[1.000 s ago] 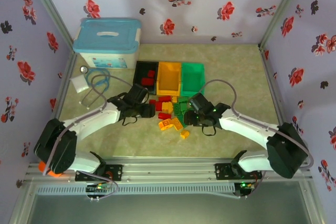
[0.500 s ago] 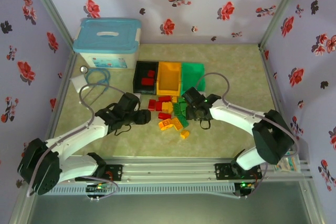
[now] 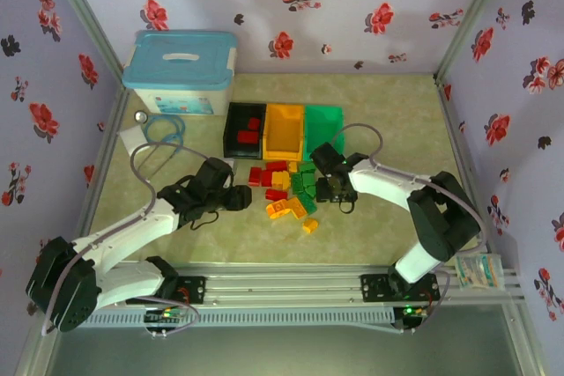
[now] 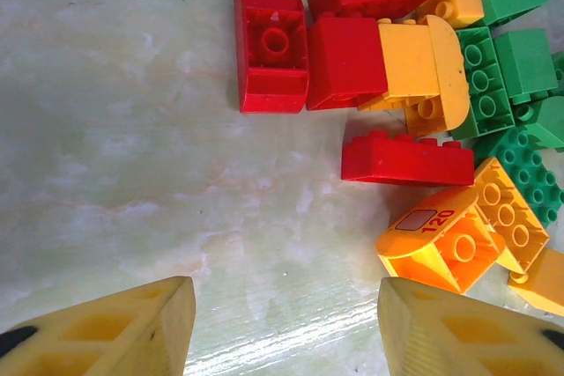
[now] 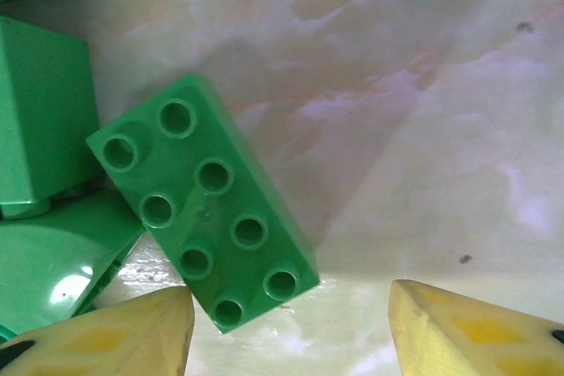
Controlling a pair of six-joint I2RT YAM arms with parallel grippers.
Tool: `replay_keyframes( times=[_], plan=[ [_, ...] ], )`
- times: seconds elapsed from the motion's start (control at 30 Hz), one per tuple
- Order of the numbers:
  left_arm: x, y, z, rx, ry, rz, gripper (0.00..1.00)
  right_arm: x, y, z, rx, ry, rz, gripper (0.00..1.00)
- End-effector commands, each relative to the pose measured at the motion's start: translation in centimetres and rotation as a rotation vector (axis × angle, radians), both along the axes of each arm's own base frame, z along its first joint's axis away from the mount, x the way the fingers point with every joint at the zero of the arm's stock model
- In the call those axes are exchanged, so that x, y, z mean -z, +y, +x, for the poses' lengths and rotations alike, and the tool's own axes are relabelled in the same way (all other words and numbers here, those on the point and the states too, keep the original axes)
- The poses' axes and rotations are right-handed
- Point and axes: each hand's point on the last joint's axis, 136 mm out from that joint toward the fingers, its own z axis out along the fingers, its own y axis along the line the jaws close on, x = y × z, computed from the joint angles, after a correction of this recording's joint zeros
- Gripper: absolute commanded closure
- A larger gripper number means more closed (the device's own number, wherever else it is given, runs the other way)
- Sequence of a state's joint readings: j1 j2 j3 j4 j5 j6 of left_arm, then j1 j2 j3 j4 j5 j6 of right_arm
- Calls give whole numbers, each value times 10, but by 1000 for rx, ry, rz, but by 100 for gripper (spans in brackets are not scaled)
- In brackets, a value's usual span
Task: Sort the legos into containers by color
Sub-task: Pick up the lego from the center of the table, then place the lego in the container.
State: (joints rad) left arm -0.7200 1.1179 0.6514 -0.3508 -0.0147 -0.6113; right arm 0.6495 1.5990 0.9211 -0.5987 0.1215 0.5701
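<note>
Three bins side by side on the counter point(image 3: 397, 147), walls touching: black bin point(image 3: 233, 121) at left, orange-yellow bin point(image 3: 284, 134) in the middle, green bin point(image 3: 323, 129) at right. Two red bricks point(image 3: 247, 138) inside the black bin, toward its right half.

Just in front of the row, loose legos point(image 3: 286, 187) heaped on the counter: reds mostly at left, yellow-orange in the middle and on the near side, greens at right. One small yellow-orange piece point(image 3: 310, 225) apart from the heap, nearer the arms.

Left pincer point(image 3: 245, 197) raised at the heap's left edge, released, fingers point(image 4: 106, 332) spread wide over bare counter, grasping nothing; red and yellow-orange bricks just beyond the tips.

Right pincer point(image 3: 319, 184) low at the heap's right edge, likewise released and grasping nothing. Green eight-stud brick point(image 5: 204, 200) studs-up just beside one finger point(image 5: 97, 341), other greens touching it.
</note>
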Motion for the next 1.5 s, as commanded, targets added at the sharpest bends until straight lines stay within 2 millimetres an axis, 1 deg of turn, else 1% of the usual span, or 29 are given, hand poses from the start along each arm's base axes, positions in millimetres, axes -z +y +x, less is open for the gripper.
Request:
replay_keyframes(
  times=[0.0,0.23,0.37,0.53,0.67,0.7,0.77,0.83,0.93,1.03,1.13,1.2,1.3,1.47],
  plan=[
    [1,2,-2,-10,-11,-6,44,-1,11,9,-52,13,42,40],
    [2,4,-3,-16,-12,-5,45,11,12,13,-54,49,54,45],
    [3,5,-3,-24,-14,-1,46,18,15,12,-62,63,67,49],
    [2,6,-2,-26,-15,0,48,23,15,7,-56,78,73,62],
    [2,6,-2,-24,-16,3,49,23,15,1,-38,82,88,75],
    [2,6,-2,-22,-16,4,49,21,15,-1,-36,82,92,77],
    [2,6,-2,-23,-18,9,49,16,16,-3,-36,74,90,77],
    [1,7,-2,-20,-22,13,50,7,18,-4,-41,59,88,78],
    [1,8,-2,-20,-24,19,50,-14,21,-2,-54,22,77,79],
    [2,8,-3,-22,-24,16,50,-41,21,4,-59,-34,80,80],
    [4,9,-5,-21,-25,20,51,-69,20,17,-65,-104,86,80],
    [5,9,-8,-17,-25,24,51,-83,19,29,-64,-126,101,80],
    [4,8,-10,-12,-31,29,51,-96,19,47,-71,-137,109,80],
    [0,7,-17,1,-43,24,51,-105,16,82,-68,-126,99,80]
  ],
)
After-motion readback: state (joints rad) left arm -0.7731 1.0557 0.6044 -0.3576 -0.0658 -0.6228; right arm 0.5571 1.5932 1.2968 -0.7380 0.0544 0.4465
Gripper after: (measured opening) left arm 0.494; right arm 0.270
